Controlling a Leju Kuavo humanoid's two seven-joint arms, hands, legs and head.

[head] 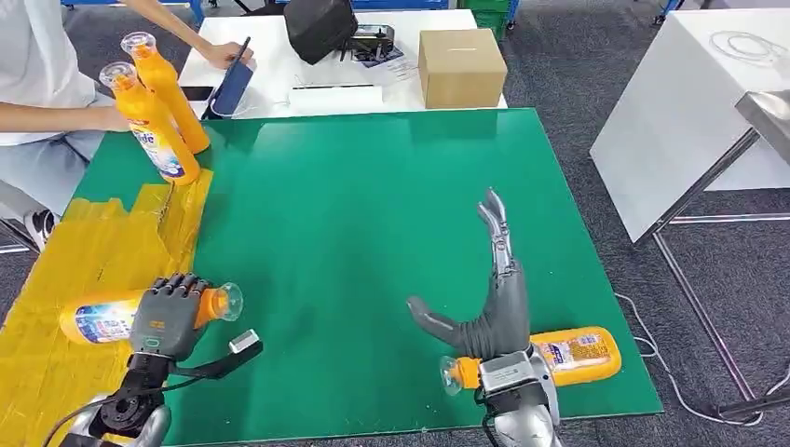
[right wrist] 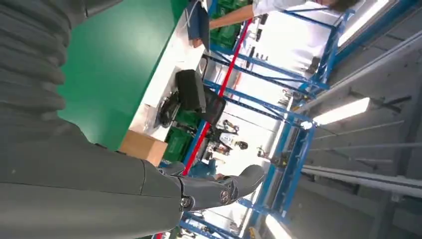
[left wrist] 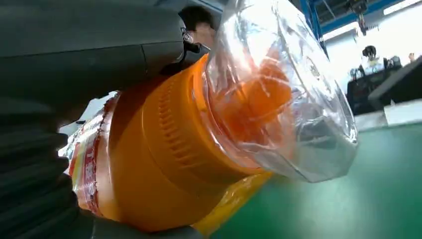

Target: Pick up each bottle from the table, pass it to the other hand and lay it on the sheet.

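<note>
Apparently laying down, the left hand gripped a bottle over the sheet; release comes next; the right hand was open-fingered.

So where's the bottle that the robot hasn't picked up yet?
In the head view it lies on its side on the green table, at the near right edge, just behind the robot's open right hand: the orange bottle.

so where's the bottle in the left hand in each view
head view: bottle in the left hand, lower left, lying over the yellow sheet, clear cap toward the green table.
left wrist view: the same bottle is seen close up, clear cap toward the right.
right wrist view: not in it.
shared landmark: the green table; the cardboard box links head and right wrist views.
</note>
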